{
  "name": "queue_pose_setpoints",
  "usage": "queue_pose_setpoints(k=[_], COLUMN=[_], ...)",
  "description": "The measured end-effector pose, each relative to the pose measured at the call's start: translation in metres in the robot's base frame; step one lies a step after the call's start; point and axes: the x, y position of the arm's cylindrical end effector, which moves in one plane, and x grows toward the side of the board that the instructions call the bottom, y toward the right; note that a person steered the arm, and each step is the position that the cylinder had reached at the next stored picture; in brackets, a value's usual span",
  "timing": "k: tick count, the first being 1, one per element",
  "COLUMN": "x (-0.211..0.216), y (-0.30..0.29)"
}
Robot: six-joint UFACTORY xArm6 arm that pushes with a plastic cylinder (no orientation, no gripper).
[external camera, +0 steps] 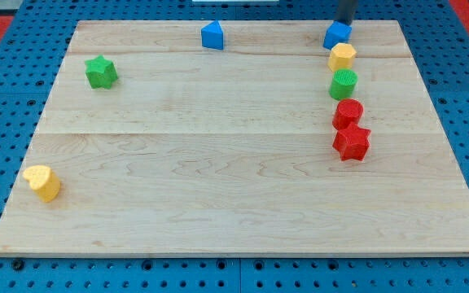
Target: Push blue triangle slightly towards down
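Observation:
The blue triangle (212, 35) sits near the top edge of the wooden board (218, 179), left of centre. My tip (343, 24) comes down at the view's top right, far to the right of the triangle. It stands just above a blue cube (337, 36) and touches it or nearly does; the very end is partly hidden behind the cube.
Below the blue cube runs a column of blocks: a yellow hexagon (342, 56), a green cylinder (343, 84), a red block (348, 113) and a red star (351, 142). A green star (101, 72) lies at upper left, a yellow heart (42, 182) at lower left.

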Motion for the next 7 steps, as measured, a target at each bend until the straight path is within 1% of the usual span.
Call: queue_pose_setpoints(k=[1, 2, 3, 4, 5, 6, 7], x=[0.001, 0.001, 0.021, 0.045, 0.044, 0.112, 0.155], y=[-0.066, -0.148, -0.197, -0.271, -0.276, -0.228, -0.182])
